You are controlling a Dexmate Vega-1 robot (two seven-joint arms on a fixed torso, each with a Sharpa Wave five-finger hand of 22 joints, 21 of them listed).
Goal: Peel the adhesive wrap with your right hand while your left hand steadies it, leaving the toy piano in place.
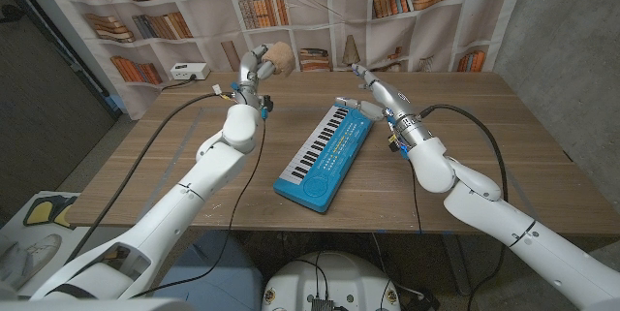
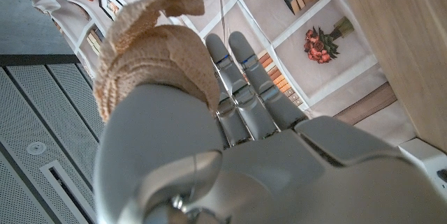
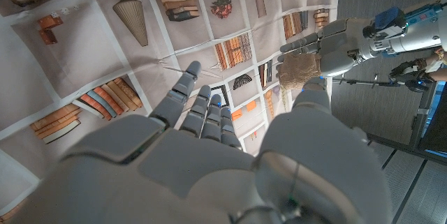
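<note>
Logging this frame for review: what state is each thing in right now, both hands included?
Adhesive wrap: a crumpled tan wad, held up in the left hand, off the table.
Left hand: raised, gripping the wrap.
Right hand: raised, fingers apart, holding nothing.
Toy piano: flat on the table, keys up, untouched by either hand.

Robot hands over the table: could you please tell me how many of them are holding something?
1. The left hand, raised over the table's far left, holds the tan adhesive wrap. The right hand, above the toy piano's far end, holds nothing.
</note>
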